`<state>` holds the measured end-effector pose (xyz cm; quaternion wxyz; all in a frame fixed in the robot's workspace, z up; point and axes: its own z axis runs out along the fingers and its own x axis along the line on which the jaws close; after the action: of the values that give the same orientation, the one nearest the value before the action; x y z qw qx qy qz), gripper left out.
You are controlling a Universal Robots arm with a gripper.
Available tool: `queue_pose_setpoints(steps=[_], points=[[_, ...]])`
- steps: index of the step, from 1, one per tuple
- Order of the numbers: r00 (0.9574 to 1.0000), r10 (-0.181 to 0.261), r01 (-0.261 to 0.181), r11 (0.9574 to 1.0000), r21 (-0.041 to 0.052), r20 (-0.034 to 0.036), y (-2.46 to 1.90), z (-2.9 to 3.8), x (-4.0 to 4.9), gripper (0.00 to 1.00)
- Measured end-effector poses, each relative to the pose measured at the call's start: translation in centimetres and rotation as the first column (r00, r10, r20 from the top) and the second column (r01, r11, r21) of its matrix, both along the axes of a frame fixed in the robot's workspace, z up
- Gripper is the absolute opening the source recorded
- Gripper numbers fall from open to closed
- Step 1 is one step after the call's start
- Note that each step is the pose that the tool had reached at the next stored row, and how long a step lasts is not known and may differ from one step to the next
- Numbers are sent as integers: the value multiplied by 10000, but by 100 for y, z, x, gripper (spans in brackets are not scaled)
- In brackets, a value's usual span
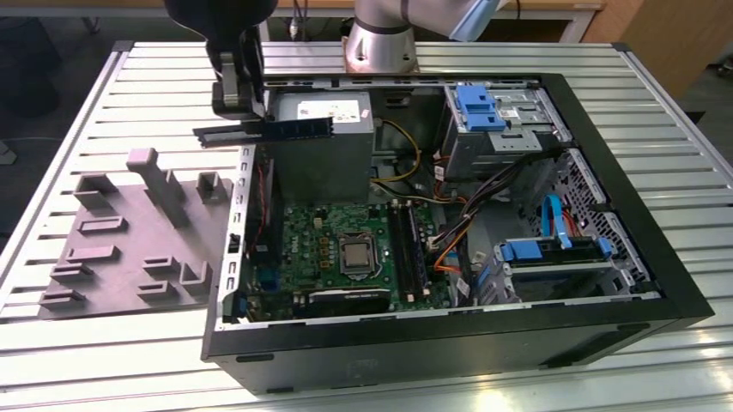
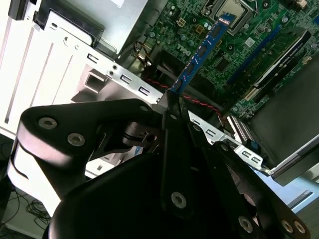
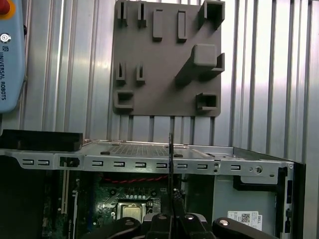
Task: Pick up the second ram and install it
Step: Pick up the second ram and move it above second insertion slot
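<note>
The second ram (image 1: 300, 129) is a thin dark stick with small chips, held level in the air above the open computer case's edge on the exterior view's left. My gripper (image 1: 245, 127) is shut on it near its middle. In the second wrist view the ram (image 2: 202, 50) reaches out from the closed fingertips (image 2: 172, 102) towards the green motherboard (image 2: 249, 30). In the first wrist view the ram (image 3: 171, 164) shows edge-on as a thin line above the case wall. The motherboard's long black slots (image 1: 407, 249) lie below, towards the exterior view's right.
A grey fixture block (image 1: 137, 240) with upright posts lies on the slatted table beside the case. Inside the case (image 1: 458, 343) are the grey power supply (image 1: 321, 154), loose cables (image 1: 458, 215) and blue drive brackets (image 1: 555, 251). The arm's base (image 1: 380, 39) stands behind the case.
</note>
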<state>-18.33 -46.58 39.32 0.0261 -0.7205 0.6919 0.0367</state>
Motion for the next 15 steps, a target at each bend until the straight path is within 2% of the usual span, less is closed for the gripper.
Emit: queue_pose_setpoints(steps=[15], points=[[10000, 0, 0, 10000, 1, 0, 0, 0, 179, 12]])
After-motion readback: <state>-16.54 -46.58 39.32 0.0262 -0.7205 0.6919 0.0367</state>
